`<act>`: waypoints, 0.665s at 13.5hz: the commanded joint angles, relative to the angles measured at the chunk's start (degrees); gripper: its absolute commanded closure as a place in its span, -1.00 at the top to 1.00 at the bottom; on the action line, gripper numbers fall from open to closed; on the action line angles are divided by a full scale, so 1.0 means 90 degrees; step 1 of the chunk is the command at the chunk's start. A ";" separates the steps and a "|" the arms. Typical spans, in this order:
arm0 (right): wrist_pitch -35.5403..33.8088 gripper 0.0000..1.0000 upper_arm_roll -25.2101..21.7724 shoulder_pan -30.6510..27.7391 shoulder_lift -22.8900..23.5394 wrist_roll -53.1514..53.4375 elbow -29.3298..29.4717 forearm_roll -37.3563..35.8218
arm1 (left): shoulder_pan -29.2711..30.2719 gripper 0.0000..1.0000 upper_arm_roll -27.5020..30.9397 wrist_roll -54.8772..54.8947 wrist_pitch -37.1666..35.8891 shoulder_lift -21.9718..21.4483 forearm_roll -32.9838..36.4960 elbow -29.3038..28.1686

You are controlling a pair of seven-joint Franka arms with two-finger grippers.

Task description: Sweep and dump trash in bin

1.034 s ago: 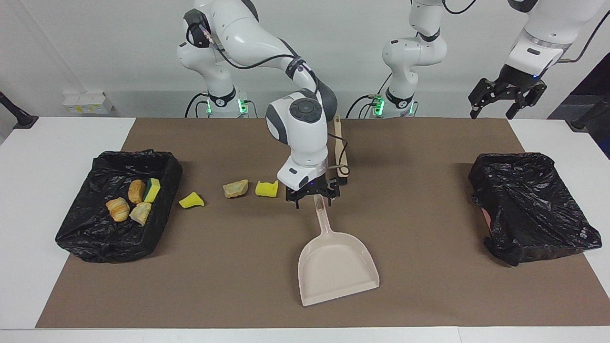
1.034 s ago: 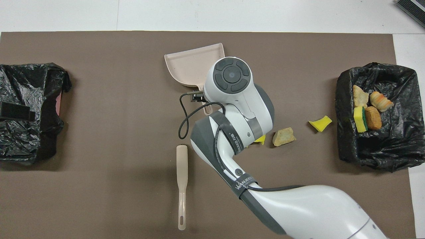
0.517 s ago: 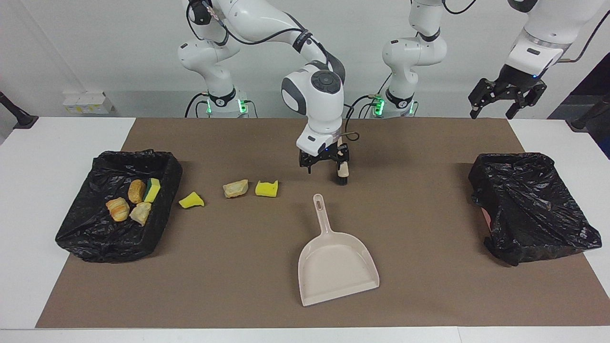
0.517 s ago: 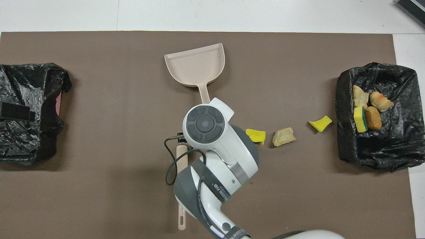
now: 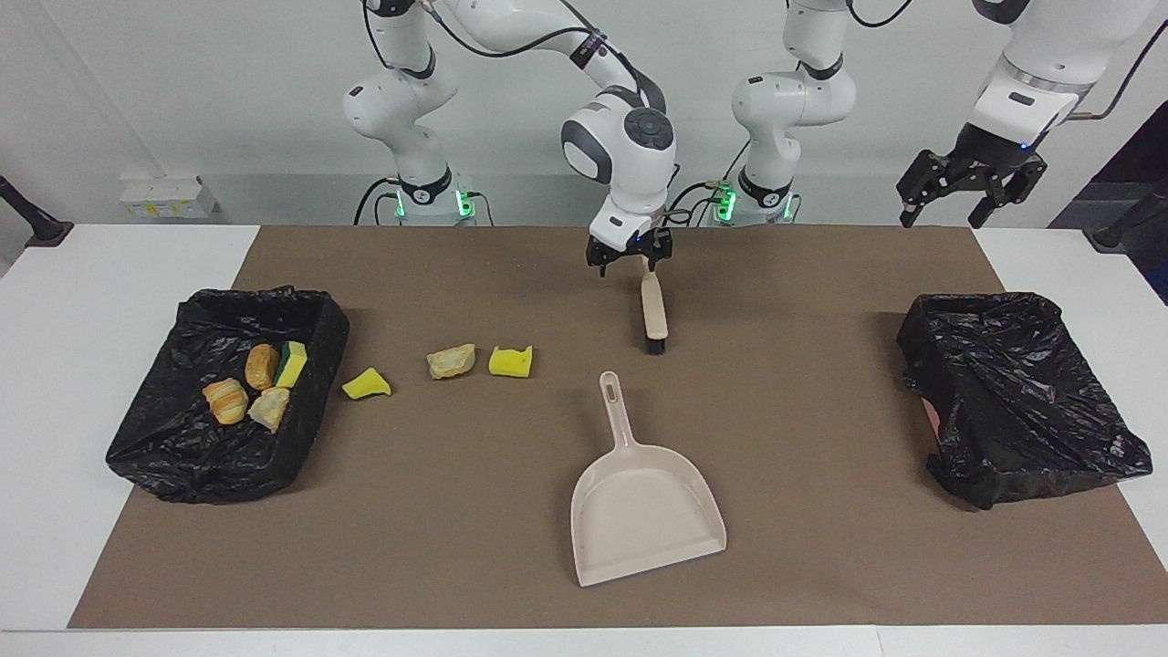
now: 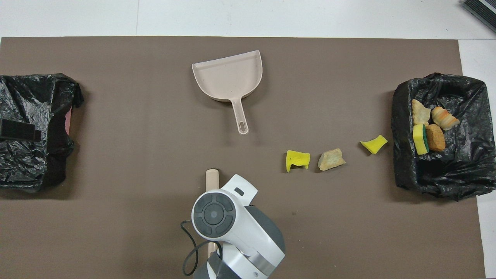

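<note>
Three pieces of trash lie on the brown mat: a yellow sponge chunk [image 5: 510, 360] [image 6: 297, 160], a tan bread lump [image 5: 451, 360] [image 6: 330, 159] and another yellow chunk [image 5: 366, 384] [image 6: 374, 144] beside the bin [image 5: 173, 456] [image 6: 403, 155] at the right arm's end. Several more pieces lie inside that bin. The beige brush [image 5: 652, 310] [image 6: 212, 179] lies mid-mat, with the beige dustpan [image 5: 639, 502] [image 6: 228, 75] farther from the robots. My right gripper [image 5: 630, 260] hangs open over the brush's handle, holding nothing. My left gripper [image 5: 967, 205] [image 6: 19, 130] waits open, raised at its own end.
A second black-lined bin [image 5: 1013, 392] [image 6: 35, 155] sits at the left arm's end of the table, under the left gripper in the overhead view. The brown mat [image 5: 821, 566] covers most of the white table. In the overhead view the right arm's wrist hides most of the brush.
My right gripper has left the dustpan's handle and drawn back toward the robots, stopping over the brush's handle. The dustpan, trash and left arm have not moved.
</note>
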 commanded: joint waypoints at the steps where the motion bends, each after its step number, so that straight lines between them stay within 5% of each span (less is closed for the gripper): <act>1: 0.0543 1.00 -0.0008 0.0233 -0.0161 0.0649 -0.0450 0.0175 | -0.0034 1.00 0.0010 -0.0040 -0.0125 -0.0038 0.0000 0.0042; 5: 0.0622 1.00 0.0012 0.0341 -0.0102 0.0525 -0.0471 0.0456 | -0.0228 1.00 -0.0097 -0.0242 0.0389 0.0000 0.0000 -0.0055; 9: 0.0631 0.90 0.0022 0.0565 -0.0102 0.0427 -0.0695 0.0780 | -0.1389 1.00 -0.0097 -0.1785 0.1327 0.0614 0.0010 -0.0153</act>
